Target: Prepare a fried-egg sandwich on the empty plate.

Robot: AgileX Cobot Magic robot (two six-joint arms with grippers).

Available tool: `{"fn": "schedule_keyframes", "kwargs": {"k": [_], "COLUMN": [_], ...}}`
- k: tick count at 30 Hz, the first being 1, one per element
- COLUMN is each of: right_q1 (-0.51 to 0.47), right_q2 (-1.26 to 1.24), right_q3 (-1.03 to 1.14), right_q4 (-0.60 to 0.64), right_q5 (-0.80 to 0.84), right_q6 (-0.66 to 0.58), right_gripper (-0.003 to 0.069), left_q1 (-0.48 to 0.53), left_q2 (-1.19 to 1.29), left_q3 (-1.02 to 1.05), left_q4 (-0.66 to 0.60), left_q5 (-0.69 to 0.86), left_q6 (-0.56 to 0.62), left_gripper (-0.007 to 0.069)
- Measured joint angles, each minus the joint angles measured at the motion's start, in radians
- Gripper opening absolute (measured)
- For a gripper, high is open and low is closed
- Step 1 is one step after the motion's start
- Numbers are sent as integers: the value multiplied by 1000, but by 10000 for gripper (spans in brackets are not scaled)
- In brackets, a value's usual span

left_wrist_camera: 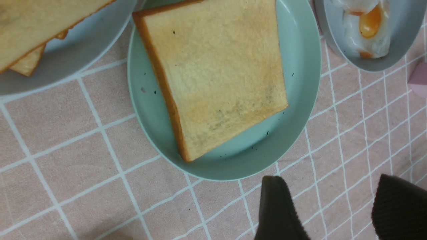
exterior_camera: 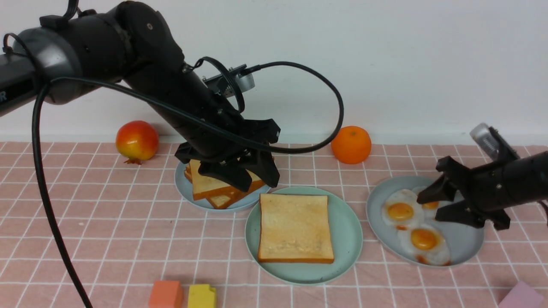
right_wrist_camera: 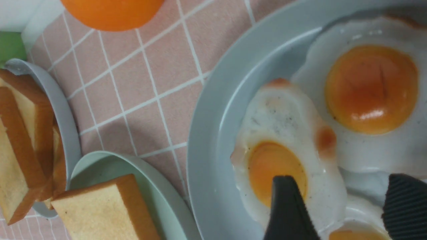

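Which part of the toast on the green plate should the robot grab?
Probably one crust side, with one finger over the toast and one under it. The toast lies flat and square, and bare green plate shows beside its right edge, leaving finger room.

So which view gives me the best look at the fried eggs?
The right wrist view: close up, the yolks of the eggs show large, though one egg is cut off at the bottom edge. The front view shows three, one partly behind the right gripper; the left wrist view catches only two, cropped.
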Motion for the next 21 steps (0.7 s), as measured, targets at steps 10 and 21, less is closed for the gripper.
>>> {"fn": "schedule_keyframes", "kwargs": {"k": [10, 21], "right_q1": [20, 43], "right_q2": [10, 45], "right_q3": [0, -3], "right_q4": [19, 97], "right_q5": [-6, -10], "right_q6": [0, -15], "right_gripper": [414, 391], "left_q1": [0, 0], "left_q2": [0, 0], "left_q3": [0, 0], "left_q4": [0, 0], "left_q5": [-1, -1], "left_q6": [0, 0], "left_gripper": [426, 426]}}
